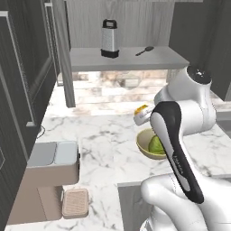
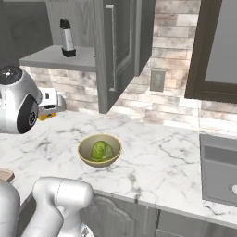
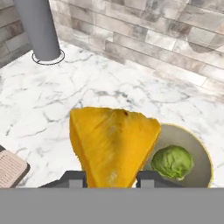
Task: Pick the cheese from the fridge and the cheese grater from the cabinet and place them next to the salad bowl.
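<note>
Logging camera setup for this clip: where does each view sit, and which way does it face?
Left base view: behind the arm's left, facing the open cabinet with the cheese grater; arm at lower right.
Right base view: behind its right, facing the salad bowl on the counter; arm at lower left.
Hand view: looks along the gripper, shut on the cheese.
All share the salad bowl.

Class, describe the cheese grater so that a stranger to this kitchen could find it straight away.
Start at the open wall cabinet above the marble counter and look along its one shelf. The cheese grater stands upright at the left: tall, silver and tapered, with black handle and base, unlike the small black spoon lying flat beside it.
</note>
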{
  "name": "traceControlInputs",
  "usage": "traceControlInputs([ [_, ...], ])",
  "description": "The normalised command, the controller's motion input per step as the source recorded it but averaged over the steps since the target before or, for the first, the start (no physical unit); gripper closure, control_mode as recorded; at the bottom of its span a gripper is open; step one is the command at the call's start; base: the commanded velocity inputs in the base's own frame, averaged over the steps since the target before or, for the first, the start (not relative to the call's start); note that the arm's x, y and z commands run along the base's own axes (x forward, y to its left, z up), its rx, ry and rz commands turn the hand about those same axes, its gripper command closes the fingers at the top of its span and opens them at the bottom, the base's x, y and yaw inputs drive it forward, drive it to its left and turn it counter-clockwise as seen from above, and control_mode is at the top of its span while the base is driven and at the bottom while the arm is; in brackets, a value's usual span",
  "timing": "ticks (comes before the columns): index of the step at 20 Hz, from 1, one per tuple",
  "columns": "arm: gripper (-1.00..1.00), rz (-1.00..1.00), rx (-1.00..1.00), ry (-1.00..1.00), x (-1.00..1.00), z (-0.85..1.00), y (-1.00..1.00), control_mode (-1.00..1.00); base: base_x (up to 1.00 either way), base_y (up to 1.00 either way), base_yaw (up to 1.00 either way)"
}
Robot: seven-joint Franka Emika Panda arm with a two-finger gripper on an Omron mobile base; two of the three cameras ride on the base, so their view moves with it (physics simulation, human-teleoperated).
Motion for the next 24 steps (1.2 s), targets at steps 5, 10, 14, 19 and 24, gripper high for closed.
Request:
traceControlInputs([
  [5, 1.0, -0.01, 0.0, 0.14, 0.02, -0.29, 0.02, -1.0, 0.0, 0.0, 0.0],
  [10, 1.0, 0.0, 0.0, 0.06, 0.02, -0.5, 0.0, -1.0, 0.0, 0.0, 0.0],
  [14, 1.0, 0.0, 0.0, 0.0, 0.05, -0.53, -0.02, -1.0, 0.0, 0.0, 0.0],
  [19, 1.0, 0.0, 0.0, 0.0, 0.01, -0.43, 0.0, -1.0, 0.0, 0.0, 0.0],
  [24, 1.0, 0.0, 0.0, -0.06, 0.0, -0.05, 0.01, -1.0, 0.0, 0.0, 0.0],
])
